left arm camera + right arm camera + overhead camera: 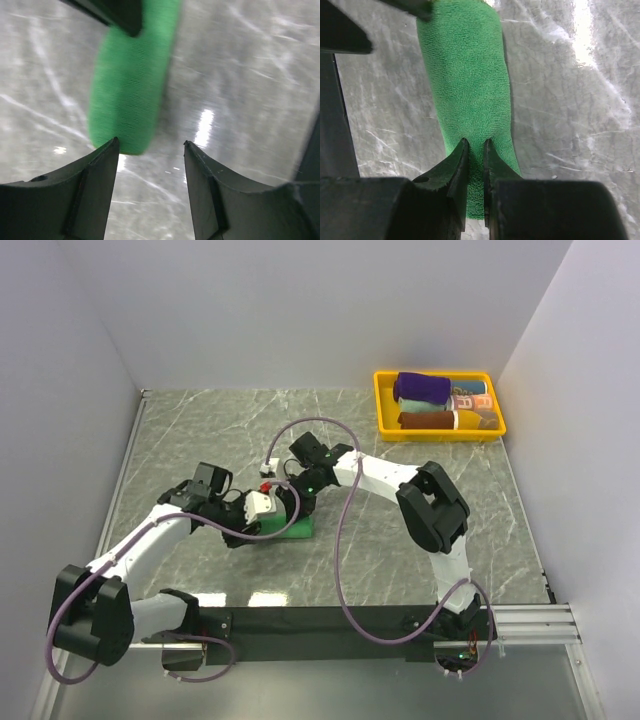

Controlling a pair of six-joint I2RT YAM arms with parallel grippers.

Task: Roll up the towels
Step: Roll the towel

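Near side: left gripper [150, 145] had its jaws apart and empty, at one end of the rolled green towel [465, 75] on the table [200, 430]. The right gripper [474, 142] was pinched onto that roll. Far right: purple towel [422, 387] sat rolled in the yellow tray [384, 405].

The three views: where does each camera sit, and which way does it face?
Top external: above and behind, looking down on table; left arm, right arm show.
Left wrist: on left arm, facing table; open left tool before green towel.
Right wrist: on right arm, facing down; right tool pinches green towel.
Shared: green towel.
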